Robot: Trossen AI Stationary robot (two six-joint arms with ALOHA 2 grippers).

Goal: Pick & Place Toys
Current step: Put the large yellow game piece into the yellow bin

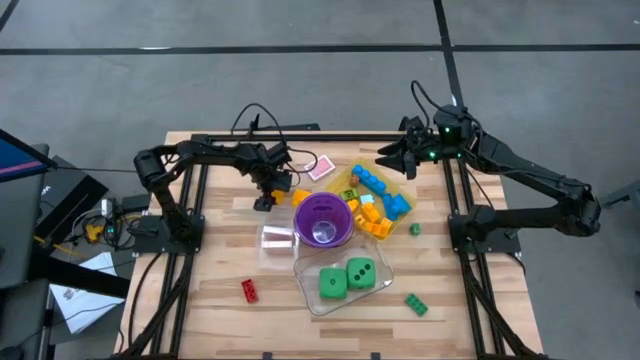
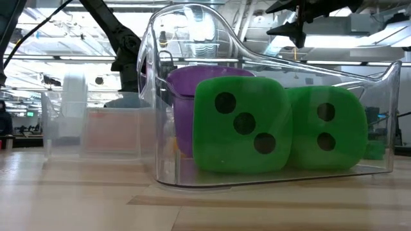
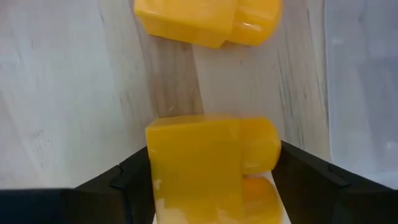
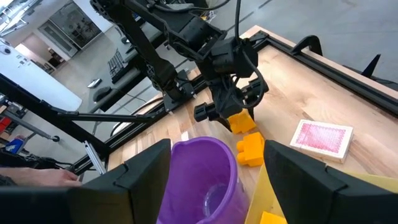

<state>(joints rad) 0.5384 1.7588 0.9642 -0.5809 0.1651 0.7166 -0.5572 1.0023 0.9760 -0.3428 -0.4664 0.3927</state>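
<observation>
From above, the left end effector [image 1: 268,192] is reaching down beside the purple cup [image 1: 322,219]; the right end effector [image 1: 392,158] is hanging apart, empty, over the bench [image 1: 220,270]. In the left wrist view, its fingers [image 3: 127,186] are flanking a yellow brick [image 3: 208,165], clamping it, with another yellow brick [image 3: 208,22] lying beyond.

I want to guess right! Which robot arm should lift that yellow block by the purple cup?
The left arm. Its left gripper is already down around the yellow block, while the right gripper hangs up over the tray, farther away.
</observation>
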